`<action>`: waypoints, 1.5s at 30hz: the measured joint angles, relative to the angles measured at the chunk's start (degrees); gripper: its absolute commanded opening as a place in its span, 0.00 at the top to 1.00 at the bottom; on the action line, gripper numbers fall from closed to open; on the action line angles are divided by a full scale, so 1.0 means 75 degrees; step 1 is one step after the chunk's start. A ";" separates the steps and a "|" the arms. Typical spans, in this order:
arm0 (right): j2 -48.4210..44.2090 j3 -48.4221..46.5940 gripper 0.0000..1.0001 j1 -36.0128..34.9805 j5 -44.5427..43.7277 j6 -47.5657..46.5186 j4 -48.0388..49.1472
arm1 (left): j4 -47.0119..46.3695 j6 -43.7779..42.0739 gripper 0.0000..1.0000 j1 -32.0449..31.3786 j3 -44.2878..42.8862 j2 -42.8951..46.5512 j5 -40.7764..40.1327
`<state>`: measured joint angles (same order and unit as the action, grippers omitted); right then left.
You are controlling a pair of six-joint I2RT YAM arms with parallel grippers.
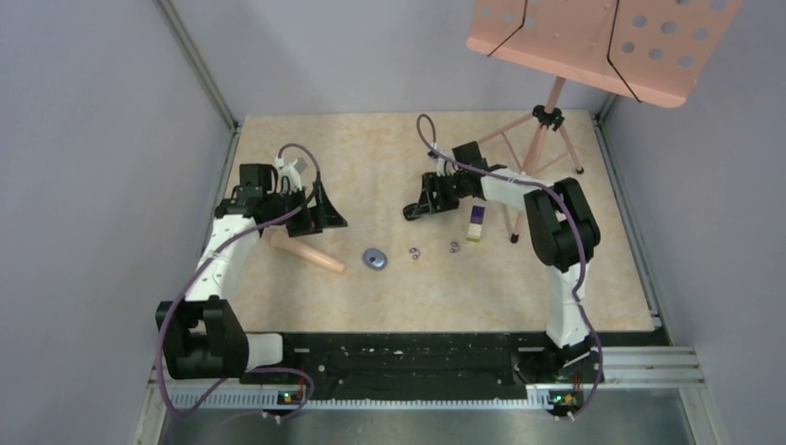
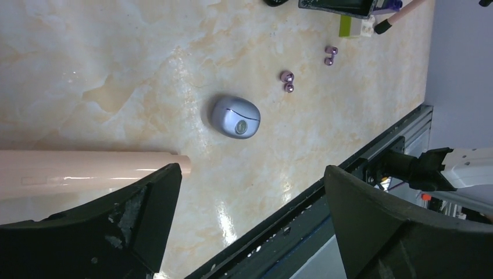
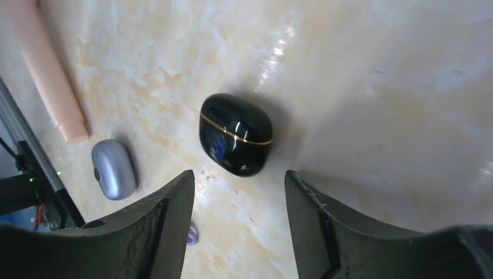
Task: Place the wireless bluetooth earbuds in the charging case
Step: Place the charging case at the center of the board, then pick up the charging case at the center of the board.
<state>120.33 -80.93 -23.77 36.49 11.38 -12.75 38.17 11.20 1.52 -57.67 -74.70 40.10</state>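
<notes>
The black charging case lies just ahead of the half-open right gripper.

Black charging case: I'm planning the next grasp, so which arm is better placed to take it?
Right. The black charging case lies centred just ahead of the open right claw; the left claw hovers farther off, beside the pink cylinder.

The surface is cream marble with tan veining. The black case is glossy with a thin gold seam. The lavender case has a silvery sheen. The earbuds are metallic purple and the tube is pale peach.
</notes>
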 measured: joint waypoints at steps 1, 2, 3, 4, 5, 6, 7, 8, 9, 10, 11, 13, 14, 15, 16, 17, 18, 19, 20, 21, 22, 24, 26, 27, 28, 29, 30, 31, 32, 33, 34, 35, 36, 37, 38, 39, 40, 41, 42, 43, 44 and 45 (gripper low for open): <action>-0.0073 0.0000 0.41 0.0050 -0.0160 -0.0035 -0.0079 | -0.0044 0.0070 0.01 0.0000 0.0023 0.0070 0.0026; -0.0157 0.0000 0.41 0.0119 -0.0303 -0.0058 -0.0157 | -0.0093 0.0102 0.01 0.0000 0.0041 0.0137 0.0055; -0.0262 0.0003 0.41 0.0204 -0.0431 -0.0102 -0.0248 | -0.0152 0.0125 0.01 0.0003 0.0067 0.0195 0.0085; -0.0393 0.0009 0.42 0.0294 -0.0560 -0.0122 -0.0329 | -0.0221 0.0163 0.01 0.0017 0.0108 0.0248 0.0111; -0.0557 0.0050 0.42 0.0379 -0.0685 -0.0160 -0.0382 | -0.0280 0.0216 0.01 0.0035 0.0152 0.0283 0.0122; -0.0758 0.0099 0.43 0.0437 -0.0796 -0.0216 -0.0452 | -0.0335 0.0289 0.01 0.0061 0.0201 0.0297 0.0134; -0.0947 0.0152 0.43 0.0478 -0.0868 -0.0277 -0.0487 | -0.0405 0.0373 0.01 0.0111 0.0274 0.0312 0.0137; -0.1230 0.0248 0.44 0.0542 -0.0935 -0.0347 -0.0536 | -0.0460 0.0460 0.02 0.0163 0.0329 0.0312 0.0140; -0.1489 0.0347 0.44 0.0560 -0.0953 -0.0446 -0.0542 | -0.0542 0.0577 0.03 0.0259 0.0414 0.0312 0.0154; -0.1798 0.0452 0.44 0.0539 -0.0938 -0.0586 -0.0565 | -0.0615 0.0697 0.05 0.0335 0.0475 0.0312 0.0175; -0.1970 0.0493 0.44 0.0490 -0.0924 -0.0702 -0.0595 | -0.0694 0.0833 0.07 0.0440 0.0539 0.0312 0.0219; -0.2294 0.0507 0.44 0.0245 -0.0921 -0.0973 -0.0632 | -0.0877 0.1183 0.12 0.0702 0.0667 0.0312 0.0297; -0.2396 0.0507 0.44 0.0032 -0.0918 -0.1107 -0.0615 | -0.0965 0.1381 0.14 0.0871 0.0726 0.0315 0.0289; -0.2430 0.0507 0.44 -0.0224 -0.0918 -0.1209 -0.0600 | -0.1011 0.1536 0.16 0.1008 0.0764 0.0318 0.0248; -0.2430 0.0507 0.44 -0.0455 -0.0921 -0.1276 -0.0586 | -0.1037 0.1635 0.16 0.1134 0.0793 0.0326 0.0210; -0.2419 0.0539 0.43 -0.0769 -0.0938 -0.1358 -0.0577 | -0.1064 0.1845 0.17 0.1332 0.0839 0.0341 0.0111; -0.2393 0.0560 0.43 -0.1035 -0.0979 -0.1419 -0.0606 | -0.1064 0.1999 0.17 0.1504 0.0866 0.0347 0.0023; -0.2355 0.0592 0.42 -0.1370 -0.1032 -0.1492 -0.0609 | -0.1061 0.2130 0.17 0.1614 0.0880 0.0350 -0.0064; -0.2285 0.0592 0.40 -0.1693 -0.1128 -0.1539 -0.0621 | -0.1061 0.2232 0.17 0.1722 0.0895 0.0361 -0.0149; -0.2186 0.0592 0.39 -0.2037 -0.1233 -0.1577 -0.0600 | -0.1046 0.2352 0.17 0.1824 0.0909 0.0396 -0.0259; -0.2069 0.0592 0.37 -0.2334 -0.1387 -0.1580 -0.0589 | -0.1035 0.2419 0.17 0.1880 0.0915 0.0437 -0.0315; -0.1853 0.0592 0.33 -0.2792 -0.1734 -0.1547 -0.0600 | -0.1032 0.2565 0.17 0.1979 0.0968 0.0621 -0.0402; -0.1632 0.0586 0.31 -0.3147 -0.2209 -0.1492 -0.0624 | -0.1000 0.2646 0.17 0.2037 0.1011 0.0819 -0.0458; -0.1518 0.0583 0.31 -0.3299 -0.2474 -0.1466 -0.0656 | -0.0976 0.2696 0.17 0.2057 0.1029 0.0927 -0.0490; -0.1443 0.0583 0.31 -0.3398 -0.2675 -0.1440 -0.0685 | -0.0968 0.2722 0.17 0.2087 0.1052 0.1023 -0.0507; -0.1367 0.0583 0.31 -0.3494 -0.2865 -0.1411 -0.0743 | -0.0956 0.2742 0.17 0.2116 0.1081 0.1113 -0.0527; -0.1314 0.0583 0.31 -0.3587 -0.3054 -0.1373 -0.0807 | -0.0935 0.2766 0.17 0.2151 0.1116 0.1198 -0.0542; -0.1279 0.0583 0.31 -0.3652 -0.3159 -0.1352 -0.0854 | -0.0918 0.2792 0.17 0.2180 0.1148 0.1253 -0.0551; -0.1256 0.0580 0.31 -0.3724 -0.3302 -0.1335 -0.0892 | -0.0915 0.2830 0.17 0.2203 0.1183 0.1300 -0.0560; -0.1239 0.0577 0.31 -0.3768 -0.3383 -0.1314 -0.0909 | -0.0912 0.2868 0.17 0.2224 0.1218 0.1335 -0.0562; -0.1218 0.0574 0.32 -0.3815 -0.3491 -0.1303 -0.0912 | -0.0901 0.2897 0.17 0.2238 0.1253 0.1364 -0.0562; -0.1207 0.0571 0.33 -0.3850 -0.3558 -0.1297 -0.0912 | -0.0892 0.2923 0.18 0.2244 0.1288 0.1384 -0.0562; -0.1183 0.0568 0.35 -0.3885 -0.3649 -0.1294 -0.0915 | -0.0895 0.2938 0.18 0.2250 0.1323 0.1402 -0.0562; -0.1148 0.0545 0.37 -0.3920 -0.3724 -0.1294 -0.0918 | -0.0892 0.2961 0.18 0.2250 0.1367 0.1431 -0.0560; -0.1096 0.0516 0.39 -0.3943 -0.3803 -0.1288 -0.0892 | -0.0892 0.2987 0.18 0.2253 0.1405 0.1448 -0.0560; -0.1026 0.0478 0.42 -0.3963 -0.3873 -0.1288 -0.0883 | -0.0892 0.3019 0.18 0.2259 0.1445 0.1475 -0.0560; -0.0947 0.0425 0.44 -0.3969 -0.3902 -0.1297 -0.0880 | -0.0889 0.3057 0.18 0.2264 0.1492 0.1501 -0.0560; -0.0860 0.0391 0.45 -0.3972 -0.3917 -0.1303 -0.0868 | -0.0889 0.3095 0.18 0.2279 0.1542 0.1530 -0.0557; -0.0772 0.0358 0.47 -0.3972 -0.3934 -0.1306 -0.0866 | -0.0886 0.3118 0.18 0.2294 0.1574 0.1550 -0.0560; -0.0702 0.0291 0.51 -0.3972 -0.3949 -0.1326 -0.0880 | -0.0886 0.3130 0.18 0.2308 0.1612 0.1568 -0.0560; -0.0670 0.0236 0.54 -0.3972 -0.3946 -0.1329 -0.0857 | -0.0871 0.3147 0.18 0.2326 0.1626 0.1585 -0.0557; -0.0627 0.0166 0.55 -0.3975 -0.3934 -0.1352 -0.0851 | -0.0868 0.3150 0.18 0.2340 0.1632 0.1597 -0.0560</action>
<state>115.63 -79.68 -53.58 6.98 1.23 -19.14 31.66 34.83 19.07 -45.43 -62.72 35.90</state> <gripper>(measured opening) 0.503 0.822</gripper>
